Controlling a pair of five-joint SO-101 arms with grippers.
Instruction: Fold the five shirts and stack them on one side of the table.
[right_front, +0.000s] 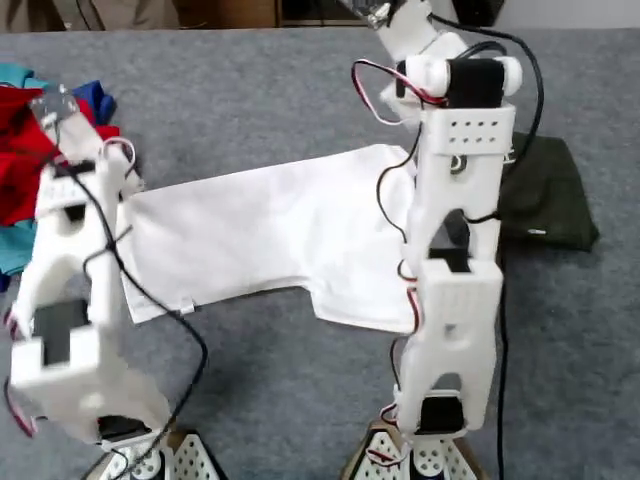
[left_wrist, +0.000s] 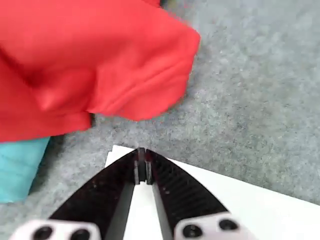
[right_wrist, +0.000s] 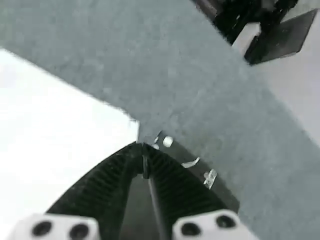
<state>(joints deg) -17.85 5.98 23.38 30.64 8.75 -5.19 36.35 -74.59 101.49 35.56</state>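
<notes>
A white shirt (right_front: 270, 230) lies spread flat across the middle of the grey table. At the left edge, a red shirt (right_front: 20, 150), a blue one (right_front: 95, 100) and a teal one (right_front: 12, 245) are heaped together. A dark green folded shirt (right_front: 545, 190) lies at the right. My left gripper (left_wrist: 141, 167) is shut over the white shirt's (left_wrist: 260, 210) corner, with the red shirt (left_wrist: 90, 60) and teal shirt (left_wrist: 20, 165) just beyond. My right gripper (right_wrist: 145, 160) is shut above the white shirt's (right_wrist: 50, 125) far edge. I see no cloth between either pair of fingers.
The grey table (right_front: 270, 90) stretches bare behind the white shirt and in front of it, between the two arm bases. Dark equipment (right_wrist: 260, 25) stands past the table's far edge. Cables hang along both arms.
</notes>
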